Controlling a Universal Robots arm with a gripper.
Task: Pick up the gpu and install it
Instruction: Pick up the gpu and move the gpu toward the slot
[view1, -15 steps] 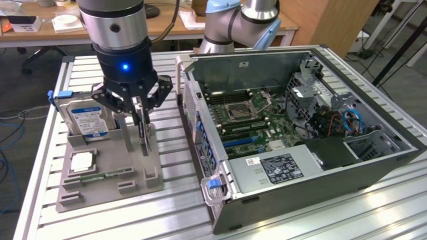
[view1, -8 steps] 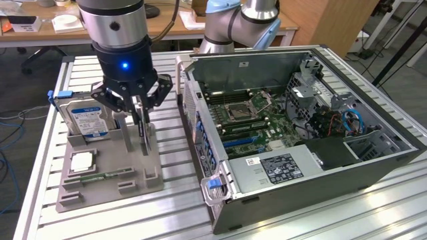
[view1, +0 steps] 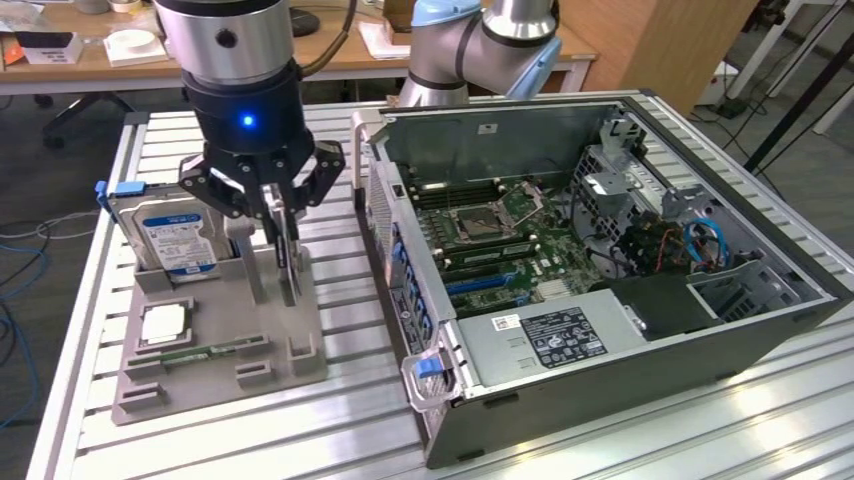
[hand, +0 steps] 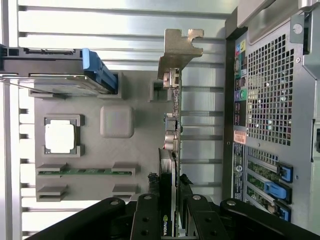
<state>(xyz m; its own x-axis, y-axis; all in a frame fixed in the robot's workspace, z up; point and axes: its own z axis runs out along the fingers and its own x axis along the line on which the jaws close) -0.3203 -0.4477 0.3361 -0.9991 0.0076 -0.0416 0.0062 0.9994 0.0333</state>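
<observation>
My claw (view1: 282, 228) is clenched on the gpu (view1: 288, 268), which hangs on edge above the grey holder (view1: 220, 345) on the surface (view1: 360, 425). I judge it is upright so its top edge can be gripped, beside the open case (view1: 400, 270).

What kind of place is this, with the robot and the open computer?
Probably a robotics lab or workshop: a silver-and-blue robot arm, an opened black desktop computer case on a slatted aluminium workbench, and wooden office desks behind.
</observation>
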